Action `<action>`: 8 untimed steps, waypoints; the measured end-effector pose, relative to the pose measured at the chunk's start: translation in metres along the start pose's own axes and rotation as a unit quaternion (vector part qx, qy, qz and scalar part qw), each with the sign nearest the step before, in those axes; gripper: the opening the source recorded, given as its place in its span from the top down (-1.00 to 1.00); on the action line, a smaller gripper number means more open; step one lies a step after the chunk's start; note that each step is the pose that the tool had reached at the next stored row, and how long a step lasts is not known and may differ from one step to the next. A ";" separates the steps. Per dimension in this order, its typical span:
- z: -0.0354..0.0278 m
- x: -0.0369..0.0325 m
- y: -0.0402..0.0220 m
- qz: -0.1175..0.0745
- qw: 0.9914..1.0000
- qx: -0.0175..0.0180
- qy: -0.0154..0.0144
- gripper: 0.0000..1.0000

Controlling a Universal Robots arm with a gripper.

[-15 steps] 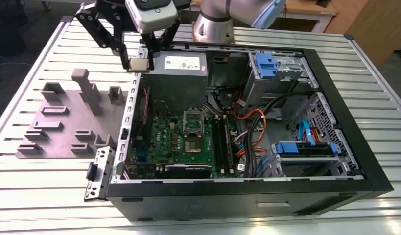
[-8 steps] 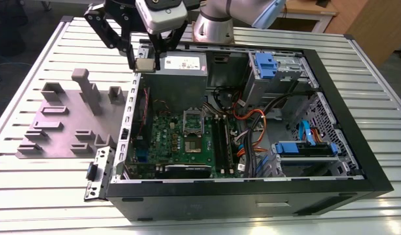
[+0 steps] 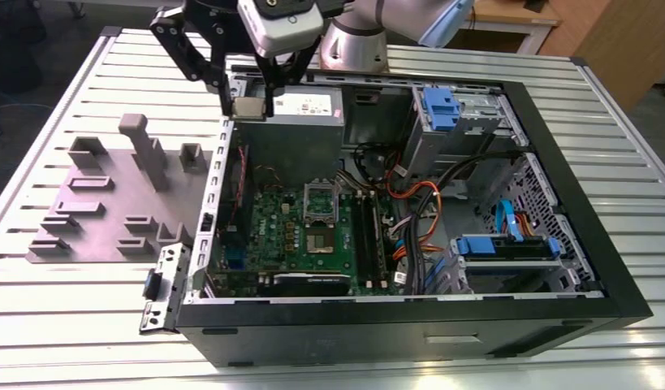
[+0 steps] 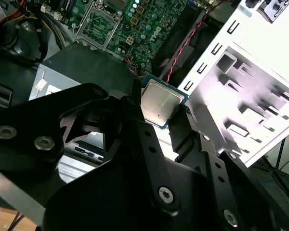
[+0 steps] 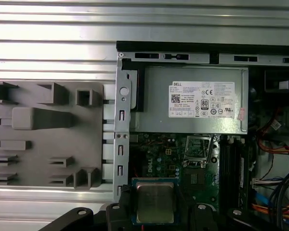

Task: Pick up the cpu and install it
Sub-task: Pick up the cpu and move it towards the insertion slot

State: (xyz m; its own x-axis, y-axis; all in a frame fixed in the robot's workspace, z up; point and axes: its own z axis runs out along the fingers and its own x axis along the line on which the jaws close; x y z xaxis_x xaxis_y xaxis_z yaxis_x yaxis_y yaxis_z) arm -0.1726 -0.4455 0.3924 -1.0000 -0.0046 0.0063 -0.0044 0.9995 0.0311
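My gripper (image 3: 248, 109) is shut on the cpu (image 3: 245, 106), a small square chip with a silvery top and a blue-green rim. It hangs in the air above the case's far corner on the exterior view's left, over the power supply (image 3: 300, 102). Both wrist views show the cpu (image 4: 159, 102) (image 5: 154, 202) clamped between the two black fingers (image 4: 135, 120), its metal top showing. The green motherboard (image 3: 300, 236) lies on the case floor below. Its silver socket frame (image 3: 319, 199) (image 5: 198, 149) (image 4: 98, 24) stands apart from the chip.
A grey plate with holder blocks (image 3: 105, 207) lies on the slatted table at the exterior view's left, beside the case wall (image 3: 215, 187). Inside the case are blue drive caddies (image 3: 506, 246), orange and red cables (image 3: 413, 199) and memory slots (image 3: 367, 236).
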 end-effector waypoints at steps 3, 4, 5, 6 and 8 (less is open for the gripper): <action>0.0000 -0.0029 0.0000 0.000 1.000 0.000 0.000 0.06; 0.0000 -0.0038 0.0000 0.000 1.000 0.000 0.000 0.06; -0.0001 -0.0046 0.0000 0.000 1.000 0.000 0.000 0.06; -0.0001 -0.0053 0.0000 0.000 1.000 0.000 0.000 0.06; -0.0001 -0.0069 0.0000 0.000 1.000 0.000 0.000 0.06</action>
State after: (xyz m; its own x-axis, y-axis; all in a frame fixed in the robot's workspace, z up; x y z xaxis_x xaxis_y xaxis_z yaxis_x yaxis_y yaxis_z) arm -0.1657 -0.4455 0.3924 -1.0000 -0.0046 0.0063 -0.0044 0.9995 0.0310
